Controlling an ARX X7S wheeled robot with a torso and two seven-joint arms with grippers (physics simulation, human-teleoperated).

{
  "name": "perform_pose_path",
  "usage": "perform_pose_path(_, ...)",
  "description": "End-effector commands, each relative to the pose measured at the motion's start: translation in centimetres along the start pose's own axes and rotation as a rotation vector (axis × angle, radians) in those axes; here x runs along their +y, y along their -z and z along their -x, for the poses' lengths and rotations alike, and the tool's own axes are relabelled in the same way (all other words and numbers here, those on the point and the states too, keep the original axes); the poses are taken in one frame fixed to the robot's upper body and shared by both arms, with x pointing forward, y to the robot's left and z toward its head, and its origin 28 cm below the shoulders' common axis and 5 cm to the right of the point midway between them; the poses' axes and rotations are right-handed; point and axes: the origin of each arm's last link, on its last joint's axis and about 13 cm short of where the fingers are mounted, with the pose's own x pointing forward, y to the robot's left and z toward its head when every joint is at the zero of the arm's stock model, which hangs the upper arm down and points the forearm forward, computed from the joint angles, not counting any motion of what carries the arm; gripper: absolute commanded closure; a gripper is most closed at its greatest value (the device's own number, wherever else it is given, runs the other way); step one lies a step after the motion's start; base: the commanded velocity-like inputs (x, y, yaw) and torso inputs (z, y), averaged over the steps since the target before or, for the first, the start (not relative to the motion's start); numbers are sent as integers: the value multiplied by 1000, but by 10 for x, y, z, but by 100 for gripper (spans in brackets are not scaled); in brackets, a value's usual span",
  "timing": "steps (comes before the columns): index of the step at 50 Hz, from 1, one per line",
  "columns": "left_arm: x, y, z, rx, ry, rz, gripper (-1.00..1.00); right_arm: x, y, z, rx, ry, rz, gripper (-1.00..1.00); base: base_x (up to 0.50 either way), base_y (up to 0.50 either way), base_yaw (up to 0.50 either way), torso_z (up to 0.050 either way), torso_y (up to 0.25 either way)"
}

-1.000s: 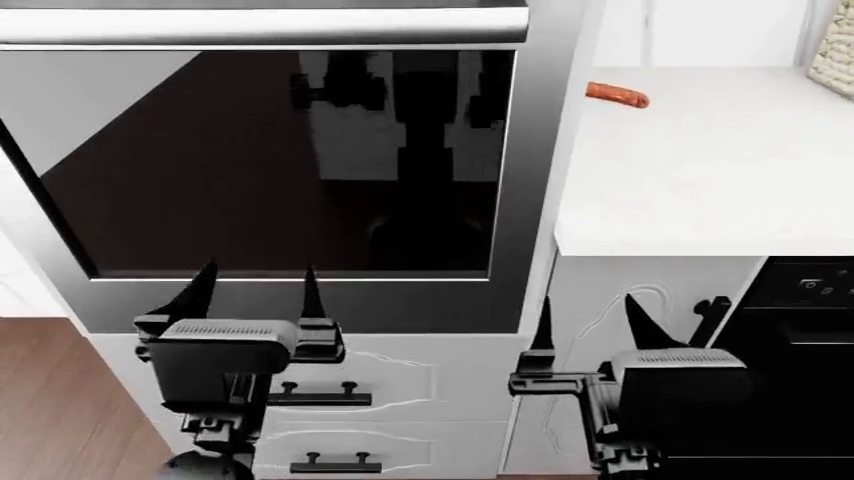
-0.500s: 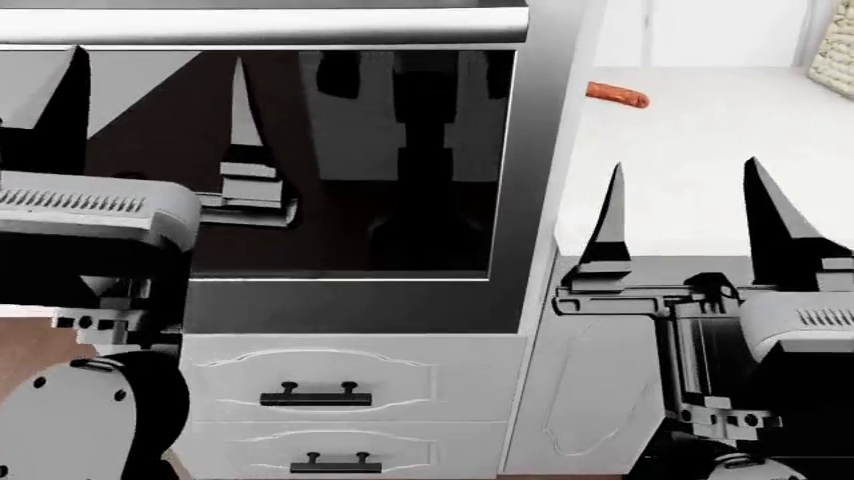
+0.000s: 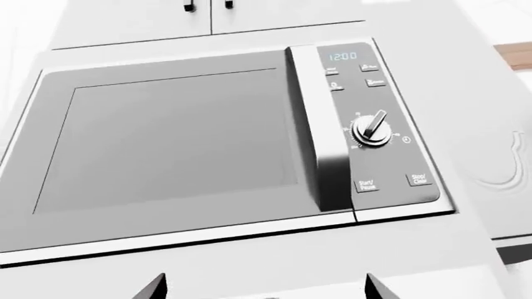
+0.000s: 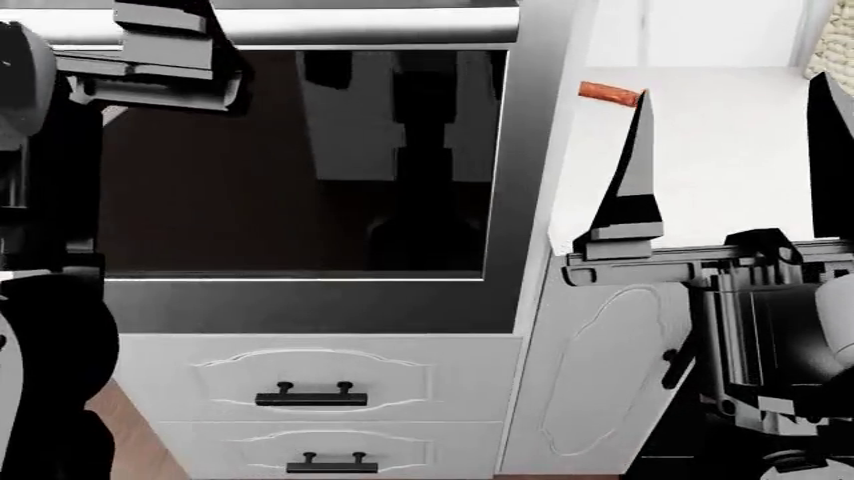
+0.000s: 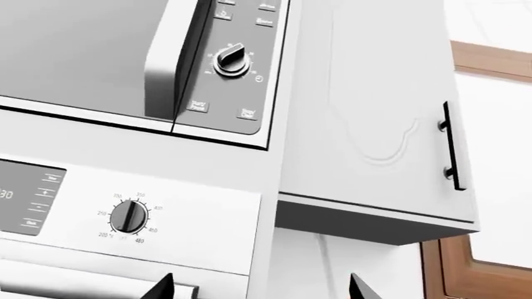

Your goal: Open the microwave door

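- A white fitted kitchen: a built-in oven (image 4: 294,170) with a dark glass door sits in a tall cabinet, two drawers (image 4: 314,385) with black handles beneath it, and a white tabletop (image 4: 721,140) runs off to the right.
- An orange item (image 4: 610,93) lies at the tabletop's back edge; it looks like a sausage.
- The microwave (image 3: 208,137) is set into the cabinet above the oven, its door (image 3: 166,134) shut flush, the vertical handle (image 3: 320,124) beside the control panel with dial (image 3: 372,129).
- The left gripper (image 3: 264,288) faces the microwave door, fingers spread wide, holding nothing.
- The right gripper (image 4: 734,160) is raised before the tabletop, fingers wide apart and empty.
- A wall cupboard (image 5: 374,112) with a black handle stands beside the microwave.
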Motion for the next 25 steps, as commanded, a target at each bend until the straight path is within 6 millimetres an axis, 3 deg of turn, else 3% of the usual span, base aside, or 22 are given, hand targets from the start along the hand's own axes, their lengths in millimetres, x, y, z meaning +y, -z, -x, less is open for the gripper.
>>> perform_pose_path(1, 0, -5, -4, -17, 9, -3, -100, 0, -4, -5, -14, -9, 2, -100, 0, -500, 0, 0, 0)
perform_pose_path(7, 0, -4, -4, -15, 10, 0, -100, 0, -3, -4, -11, -9, -4, -100, 0, -482, 0, 0, 0)
perform_pose_path(11, -1, -4, -3, -15, 10, 1, -100, 0, -2, -3, -7, -9, -6, -100, 0, 0, 0, 0, 0)
perform_pose_path(22, 0, -5, -4, -18, 8, 2, -100, 1, 1, -2, 9, -21, 0, -100, 433, -238, 0, 0, 0)
perform_pose_path(25, 0, -6, -4, -19, 7, 3, -100, 1, 2, -2, 11, -23, 2, -100, 0, 0, 0, 0, 0)
